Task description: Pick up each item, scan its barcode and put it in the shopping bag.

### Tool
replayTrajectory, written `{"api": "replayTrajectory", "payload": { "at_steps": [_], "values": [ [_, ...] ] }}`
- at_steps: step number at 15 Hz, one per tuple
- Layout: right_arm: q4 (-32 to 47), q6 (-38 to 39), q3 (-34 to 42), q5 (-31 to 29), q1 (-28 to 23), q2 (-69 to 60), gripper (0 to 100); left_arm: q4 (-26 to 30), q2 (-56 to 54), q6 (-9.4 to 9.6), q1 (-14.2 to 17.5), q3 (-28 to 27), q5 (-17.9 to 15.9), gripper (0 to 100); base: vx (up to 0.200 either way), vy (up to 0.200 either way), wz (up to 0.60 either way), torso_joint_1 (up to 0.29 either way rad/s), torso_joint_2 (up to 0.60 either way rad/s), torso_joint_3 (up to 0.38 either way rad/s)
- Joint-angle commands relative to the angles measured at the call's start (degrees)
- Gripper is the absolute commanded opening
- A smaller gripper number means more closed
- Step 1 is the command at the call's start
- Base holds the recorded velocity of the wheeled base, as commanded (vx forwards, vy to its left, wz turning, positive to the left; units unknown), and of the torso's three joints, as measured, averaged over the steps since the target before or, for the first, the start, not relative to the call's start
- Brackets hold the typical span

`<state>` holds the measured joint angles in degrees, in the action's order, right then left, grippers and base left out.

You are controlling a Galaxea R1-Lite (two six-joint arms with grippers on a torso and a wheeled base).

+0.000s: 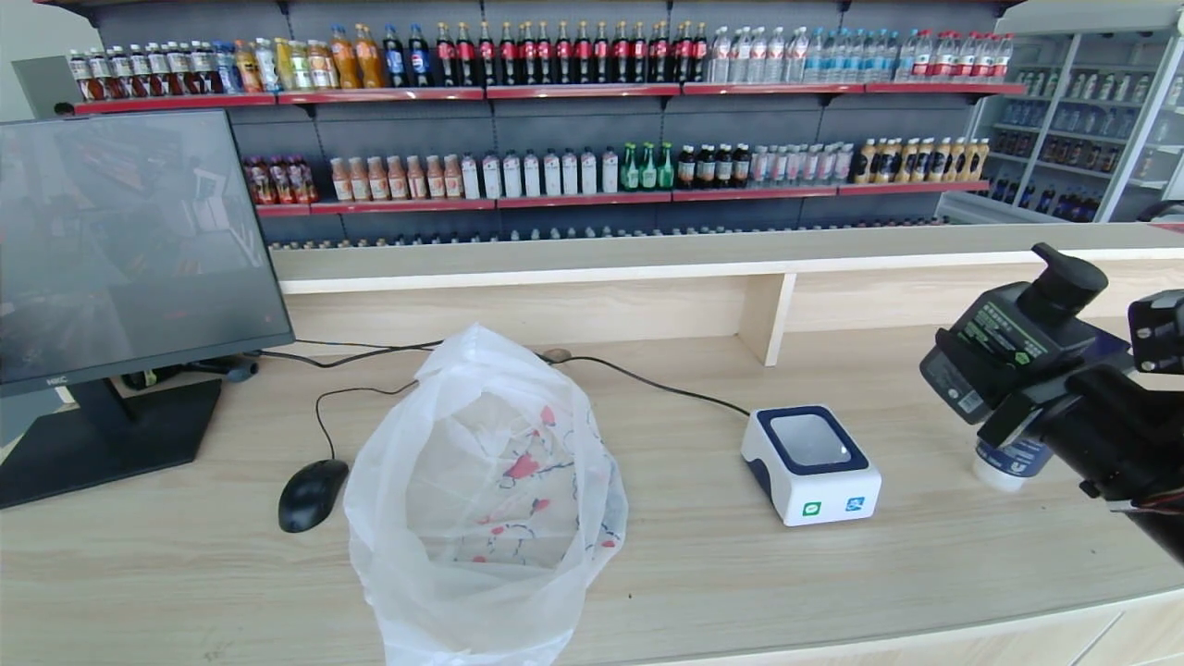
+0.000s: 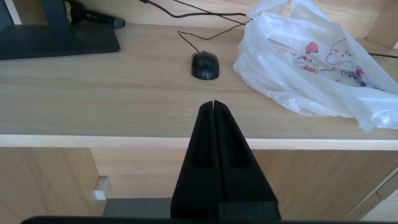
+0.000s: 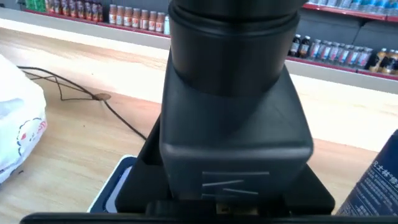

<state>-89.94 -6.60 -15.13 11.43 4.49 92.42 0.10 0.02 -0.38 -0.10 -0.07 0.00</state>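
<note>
shopping bag [image 1: 481,490] by counter [image 1: 925,564] front edge: limp mouth may fold shut at drop-in | black bottle [image 1: 1017,338] above right edge, clamped in right hand [image 1: 1022,409]: tilted, could slip or miss scanner [image 1: 810,464] window | blue tube beside it: knock-over risk | left hand [image 2: 213,111] pressed together, off front edge

The black bottle [image 1: 1006,340] bears illegibly small label print.

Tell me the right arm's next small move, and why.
Probably swing the black bottle in the right claw leftward to above the scanner, label facing its window. The bottle is gripped clear of the counter but hangs off to the scanner's right, and the shopping bag lies farther left.
</note>
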Motion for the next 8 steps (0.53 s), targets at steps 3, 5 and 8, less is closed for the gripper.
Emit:
{"api": "replayTrajectory", "payload": {
  "at_steps": [3,5,8],
  "values": [
    [-0.1,1.8,-1.7,-4.5,4.2,1.0,0,0.0,0.0,-0.06,0.0,0.1,0.0,0,0.0,0.0,0.0,0.0,0.0,0.0],
    [-0.1,2.6,-2.4,-6.6,4.2,2.0,0,-0.1,0.0,-0.06,0.0,0.0,0.0,0,-0.1,0.0,0.0,0.001,0.0,0.001],
    [-0.1,4.7,-3.3,-6.7,3.4,2.1,0,0.0,0.0,0.03,0.0,0.0,0.0,0,-0.133,0.0,0.0,0.006,0.0,0.002]
  ]
}}
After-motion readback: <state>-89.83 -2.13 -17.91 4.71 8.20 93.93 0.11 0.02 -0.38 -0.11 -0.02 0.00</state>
